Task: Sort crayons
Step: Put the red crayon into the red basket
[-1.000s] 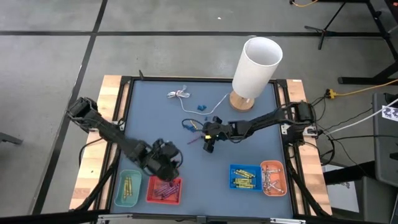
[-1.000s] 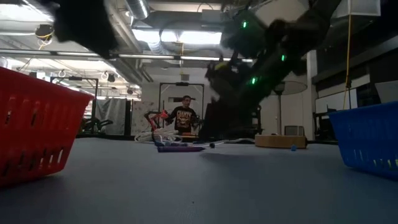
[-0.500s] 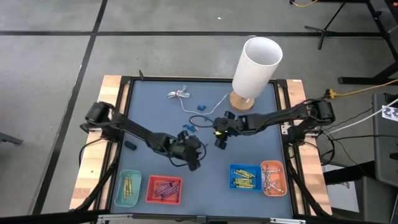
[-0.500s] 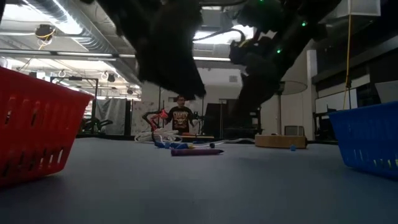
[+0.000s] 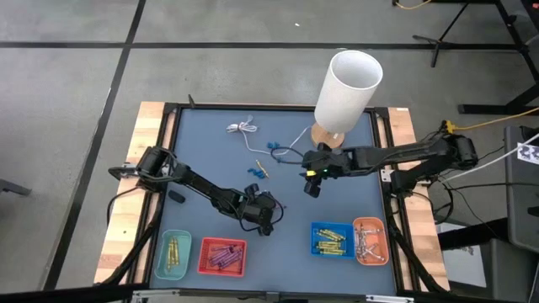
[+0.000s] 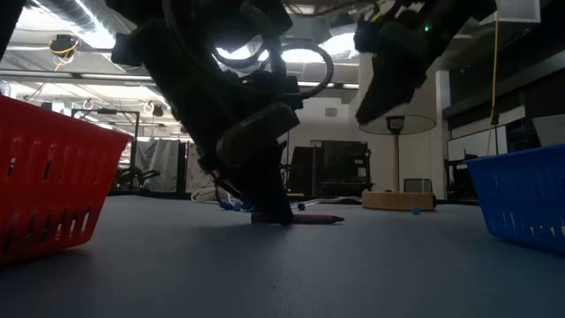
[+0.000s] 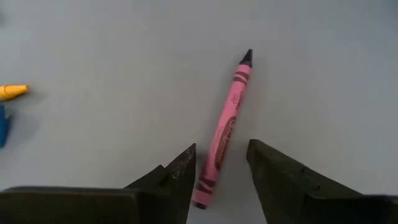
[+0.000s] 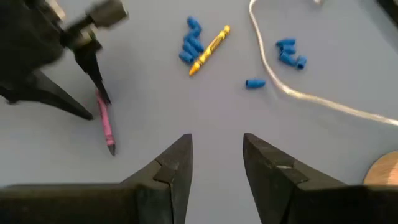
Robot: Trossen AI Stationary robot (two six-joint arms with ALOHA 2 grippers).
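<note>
So the left gripper (image 7: pixel 219 168) is down low over the middle of the table with its jaws spread apart, empty, one finger on either side of the lower end of a pink crayon (image 7: pixel 225 126) lying flat on the mat, so this looks like the pick-up step. Next it probably has to close on the stick and carry it to a bin at the near edge, my guess being the red basket (image 5: pixel 223 257). The right gripper (image 8: pixel 216 167) hangs open and empty over the mat, near a yellow crayon (image 8: pixel 209 50) and some blue bits (image 8: pixel 189 40).
</note>
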